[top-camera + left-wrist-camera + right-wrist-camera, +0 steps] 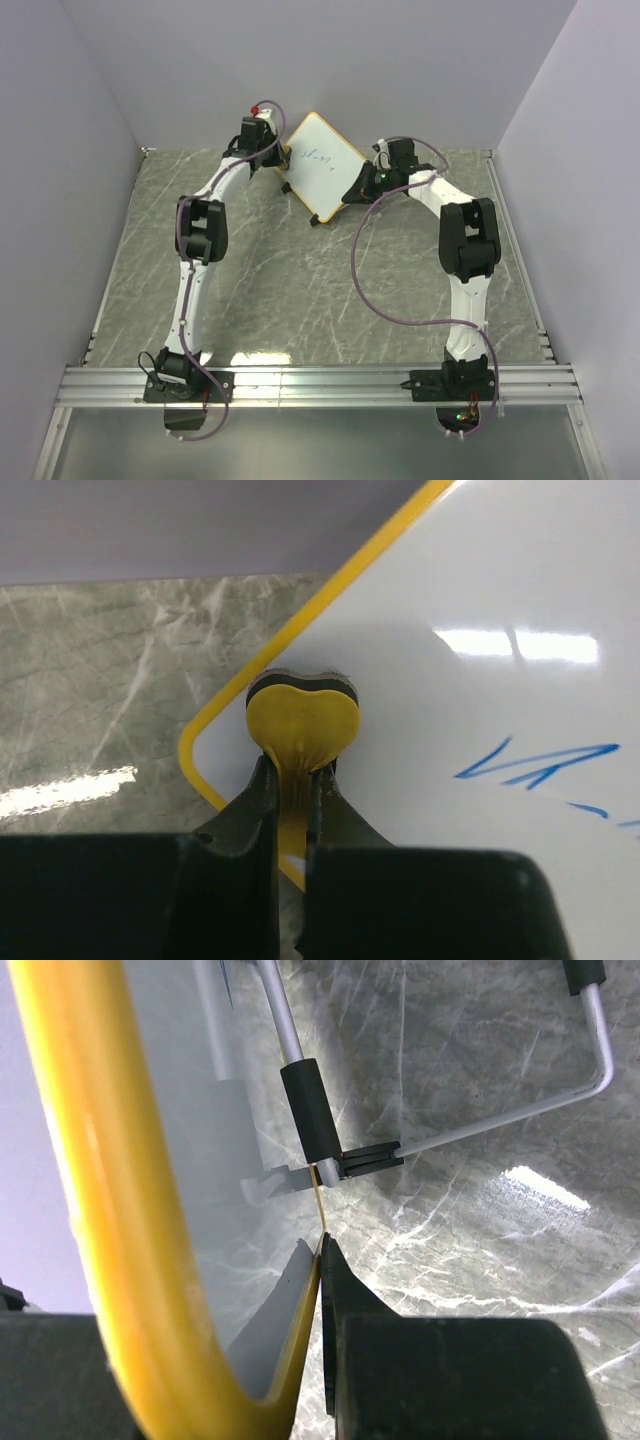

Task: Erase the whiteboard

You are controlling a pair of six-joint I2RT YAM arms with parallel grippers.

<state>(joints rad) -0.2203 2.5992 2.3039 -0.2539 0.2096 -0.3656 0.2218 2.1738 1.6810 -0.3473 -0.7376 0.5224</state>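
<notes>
The whiteboard (316,140) has a yellow frame and stands tilted at the back of the table, with blue scribbles (540,765) near its middle. My left gripper (281,156) is shut on a yellow heart-shaped eraser (302,715) with a black felt underside. The eraser is pressed on the board just inside its left corner, left of the scribbles. My right gripper (353,192) is shut on the board's right edge. In the right wrist view the thin yellow frame (90,1210) sits pinched between its fingers (350,1300).
The board's bent metal wire stand (520,1110) with black sleeves (312,1110) rests on the grey marble table (300,290). White walls close in the back and both sides. An aluminium rail (320,383) carries the arm bases at the near edge.
</notes>
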